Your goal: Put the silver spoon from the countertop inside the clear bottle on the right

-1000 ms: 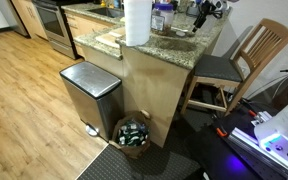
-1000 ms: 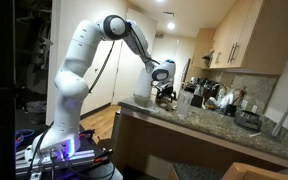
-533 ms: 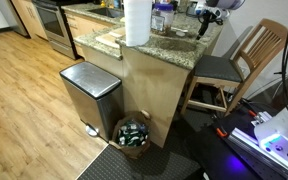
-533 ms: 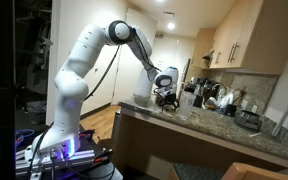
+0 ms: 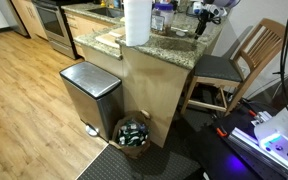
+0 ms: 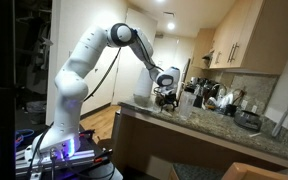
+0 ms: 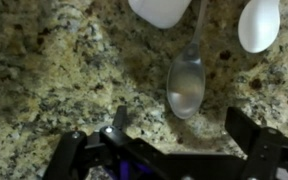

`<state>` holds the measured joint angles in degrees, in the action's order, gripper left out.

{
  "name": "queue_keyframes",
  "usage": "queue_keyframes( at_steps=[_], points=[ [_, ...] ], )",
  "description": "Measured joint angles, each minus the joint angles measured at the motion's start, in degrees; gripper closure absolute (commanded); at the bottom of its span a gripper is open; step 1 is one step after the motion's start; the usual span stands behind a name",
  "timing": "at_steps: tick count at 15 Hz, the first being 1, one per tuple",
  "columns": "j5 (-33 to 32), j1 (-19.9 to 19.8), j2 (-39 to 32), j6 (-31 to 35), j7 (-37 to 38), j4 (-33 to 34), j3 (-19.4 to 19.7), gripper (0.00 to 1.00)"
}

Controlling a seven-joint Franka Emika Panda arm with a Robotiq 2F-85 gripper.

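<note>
Wrist view: gripper [image 7: 179, 122] is open, with its fingers [image 7: 119, 120] spread wide and low over the speckled granite countertop [image 7: 54, 70], and nothing is held. The silver spoon [image 7: 186, 85] lies flat on the stone.

- **Position:** the bowl end is nearest the gripper, roughly centred in the gap. The bowl's near rim is about level with the fingertips.
- **Long axis:** the handle runs away from the gripper toward the far side, tilted slightly right. It passes between two white rounded objects [image 7: 162, 10] that I cannot identify.
- **Relation to the jaws:** the axis lies across the closing line, so the jaws would shut on the spoon's width, not its length.

Judgement: a short advance and descent is wanted before closing, since thin metal lying flat on polished stone may slide.

In an exterior view the white arm [image 6: 81, 55] reaches over the counter, and the spoon is too small to see there. The clear bottle stands on the counter just right of the gripper in that view.
</note>
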<state>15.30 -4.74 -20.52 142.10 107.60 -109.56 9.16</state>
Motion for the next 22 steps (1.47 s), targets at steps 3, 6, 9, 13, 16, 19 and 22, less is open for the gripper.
queue_keyframes(
  at_steps=[3, 6, 9, 13, 16, 19, 22],
  points=[
    [2.83, -0.33, -0.49, -1.22, -2.84, 0.85, -0.89, 0.0],
    [5.58, -0.83, -1.15, -1.72, -5.55, 1.76, -1.52, 0.0],
    [7.87, -1.35, -1.7, -2.69, -7.44, 2.61, -1.81, 0.33],
    [9.98, -2.23, -1.71, -7.12, -8.83, 4.01, -2.07, 0.64],
    [10.84, -2.42, -1.98, -8.06, -8.85, 4.92, -2.07, 0.86],
    [11.01, -2.47, -2.39, -8.24, -8.77, 5.73, -2.07, 0.93],
    [10.99, -2.47, -2.62, -8.01, -8.53, 6.05, -1.99, 0.93]
  ],
)
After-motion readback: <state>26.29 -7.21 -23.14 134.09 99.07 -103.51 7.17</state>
